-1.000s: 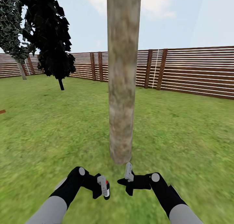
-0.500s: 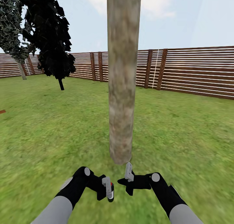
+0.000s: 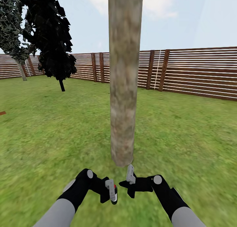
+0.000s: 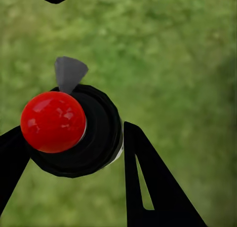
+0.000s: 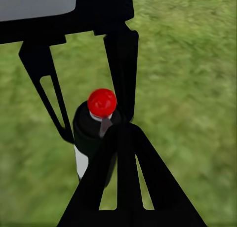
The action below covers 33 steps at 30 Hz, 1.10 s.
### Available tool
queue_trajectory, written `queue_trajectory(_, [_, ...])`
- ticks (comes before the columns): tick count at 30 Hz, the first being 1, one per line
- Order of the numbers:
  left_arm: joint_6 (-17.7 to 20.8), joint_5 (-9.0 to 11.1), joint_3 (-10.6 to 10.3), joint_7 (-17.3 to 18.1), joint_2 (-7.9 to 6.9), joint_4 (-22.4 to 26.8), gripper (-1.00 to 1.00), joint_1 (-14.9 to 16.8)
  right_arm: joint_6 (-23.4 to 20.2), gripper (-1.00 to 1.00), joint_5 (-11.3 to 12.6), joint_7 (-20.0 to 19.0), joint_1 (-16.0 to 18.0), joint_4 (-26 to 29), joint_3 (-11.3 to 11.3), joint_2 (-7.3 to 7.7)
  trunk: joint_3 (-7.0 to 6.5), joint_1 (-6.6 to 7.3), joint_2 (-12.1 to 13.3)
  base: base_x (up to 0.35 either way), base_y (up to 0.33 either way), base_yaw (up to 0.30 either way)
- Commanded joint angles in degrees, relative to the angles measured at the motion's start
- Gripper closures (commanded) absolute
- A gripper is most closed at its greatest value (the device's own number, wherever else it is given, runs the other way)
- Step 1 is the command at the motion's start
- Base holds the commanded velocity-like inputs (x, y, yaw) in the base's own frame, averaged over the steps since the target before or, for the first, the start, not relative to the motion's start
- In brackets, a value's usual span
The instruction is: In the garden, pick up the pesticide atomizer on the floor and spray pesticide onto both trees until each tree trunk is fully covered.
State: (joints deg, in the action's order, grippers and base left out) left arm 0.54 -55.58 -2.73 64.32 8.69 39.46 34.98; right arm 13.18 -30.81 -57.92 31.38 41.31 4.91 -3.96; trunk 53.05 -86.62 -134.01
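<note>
Low at the near foot of the tree trunk (image 3: 122,88), my left gripper (image 3: 111,190) clamps the pesticide atomizer (image 4: 74,131) around its stiff, light, likely slick black body below the red cap, while my right gripper (image 3: 130,176) stands empty, fingers closed; the nozzle's aim stays unclear.

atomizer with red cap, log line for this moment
left gripper: shut on black red-capped atomizer | right gripper: shut | grey-beige bark trunk: ahead, unsprayed

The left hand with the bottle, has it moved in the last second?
Yes. The left gripper, holding the spray bottle, has shifted rightward and slightly lower, toward the right gripper below the base of the tree trunk, which has not shifted.
</note>
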Motion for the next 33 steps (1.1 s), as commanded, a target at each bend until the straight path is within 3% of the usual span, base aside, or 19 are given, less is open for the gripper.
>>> queue_trajectory(1, [0.00,0.02,0.00,0.01,0.05,0.00,1.00,0.00,0.00,1.00,-0.02,-0.01,0.00,0.00,0.01,0.00,0.00,0.00,0.00,0.000,0.000,0.000])
queue_trajectory(20, [-0.01,0.30,0.00,-0.16,0.81,0.09,1.00,0.09,0.00,1.00,-0.03,0.00,0.00,-0.09,-0.07,0.00,0.00,0.00,0.00,0.000,0.000,0.000])
queue_trajectory(22, [-0.03,0.83,0.01,-0.16,0.81,0.09,1.00,0.09,0.00,1.00,0.00,0.00,0.00,-0.09,-0.08,0.00,0.00,0.00,0.00,0.000,0.000,0.000])
queue_trajectory(25, [-0.09,3.43,0.00,-0.10,0.73,0.07,1.00,0.09,0.00,1.00,-0.01,0.00,0.00,-0.09,-0.08,0.00,0.00,0.00,0.00,0.000,0.000,0.000])
queue_trajectory(33, [-0.10,4.00,0.00,-0.08,0.65,0.00,1.00,0.09,0.00,1.00,-0.04,0.00,0.00,-0.09,-0.08,0.00,0.00,0.00,0.00,0.000,0.000,0.000])
